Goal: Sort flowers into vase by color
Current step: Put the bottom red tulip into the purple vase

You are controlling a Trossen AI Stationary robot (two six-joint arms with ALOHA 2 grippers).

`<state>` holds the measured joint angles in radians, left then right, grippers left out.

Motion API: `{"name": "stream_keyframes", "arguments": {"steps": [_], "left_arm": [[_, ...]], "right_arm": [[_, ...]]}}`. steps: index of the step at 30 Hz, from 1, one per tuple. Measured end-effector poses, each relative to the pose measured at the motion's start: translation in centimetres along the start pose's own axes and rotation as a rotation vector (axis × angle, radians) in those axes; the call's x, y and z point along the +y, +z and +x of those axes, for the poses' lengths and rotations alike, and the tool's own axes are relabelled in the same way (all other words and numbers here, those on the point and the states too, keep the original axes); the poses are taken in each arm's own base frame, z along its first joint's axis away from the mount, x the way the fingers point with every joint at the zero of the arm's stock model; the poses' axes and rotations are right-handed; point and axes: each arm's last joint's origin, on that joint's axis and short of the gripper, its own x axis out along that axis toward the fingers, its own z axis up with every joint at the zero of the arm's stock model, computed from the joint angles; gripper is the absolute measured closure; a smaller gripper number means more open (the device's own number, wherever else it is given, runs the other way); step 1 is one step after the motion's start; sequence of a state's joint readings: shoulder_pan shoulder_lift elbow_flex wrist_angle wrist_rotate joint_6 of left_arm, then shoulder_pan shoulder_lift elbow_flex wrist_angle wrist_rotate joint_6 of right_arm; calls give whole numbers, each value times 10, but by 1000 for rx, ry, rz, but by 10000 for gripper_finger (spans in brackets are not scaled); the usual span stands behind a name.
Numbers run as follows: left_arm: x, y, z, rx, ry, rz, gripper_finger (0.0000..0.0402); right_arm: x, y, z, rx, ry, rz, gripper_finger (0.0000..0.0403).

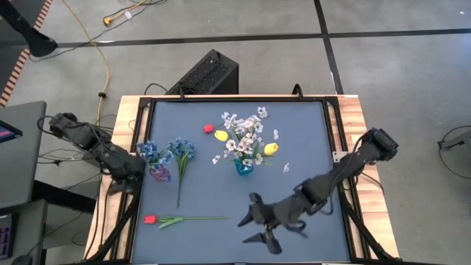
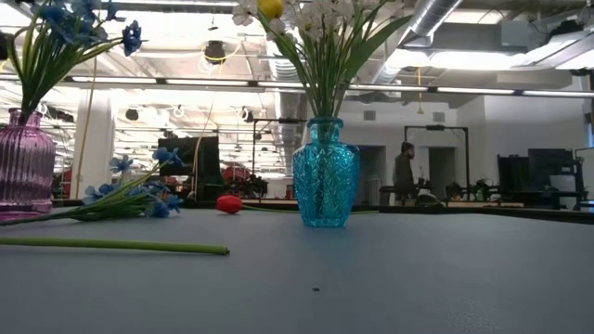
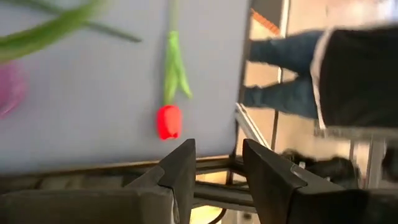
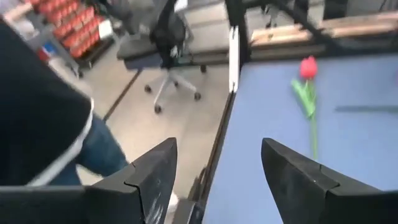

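- The red tulip (image 1: pixel 150 219) lay flat near the bench's front-left corner, its stem's long axis running along the front edge, blossom toward the left edge.
- The right gripper (image 1: pixel 254 218) hung over the front-middle of the bench, just past the stem's free end; I judged this arm the better placed one.
- Its jaws stood wide apart, holding and touching nothing.
- The left gripper (image 3: pixel 214 163) was moving at the left edge beside the pink vase (image 1: pixel 160 174), jaws slightly parted and empty.
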<state>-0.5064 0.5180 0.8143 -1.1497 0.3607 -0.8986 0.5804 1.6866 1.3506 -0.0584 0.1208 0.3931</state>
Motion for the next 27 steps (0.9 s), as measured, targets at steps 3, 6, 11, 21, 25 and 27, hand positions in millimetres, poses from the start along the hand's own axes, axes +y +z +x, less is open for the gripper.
{"name": "stream_keyframes", "arguments": {"steps": [3,6,11,21,25,27], "left_arm": [[-10,12,12,45,-36,84,287],[-21,21,24,73,-93,153,290],[-43,27,43,139,-172,191,291],[-67,-4,73,190,-55,344,291],[-69,-12,74,112,-4,355,291],[-70,-17,74,111,1,359,291]], "right_arm": [[1,-23,25,50,-25,-13,143],[-5,-42,50,45,-98,-4,143],[-16,-52,84,-2,-253,-9,144],[-63,-80,152,72,-376,-48,145],[-85,-81,170,64,-430,-50,145],[-95,-80,178,66,-441,-57,145]]}}
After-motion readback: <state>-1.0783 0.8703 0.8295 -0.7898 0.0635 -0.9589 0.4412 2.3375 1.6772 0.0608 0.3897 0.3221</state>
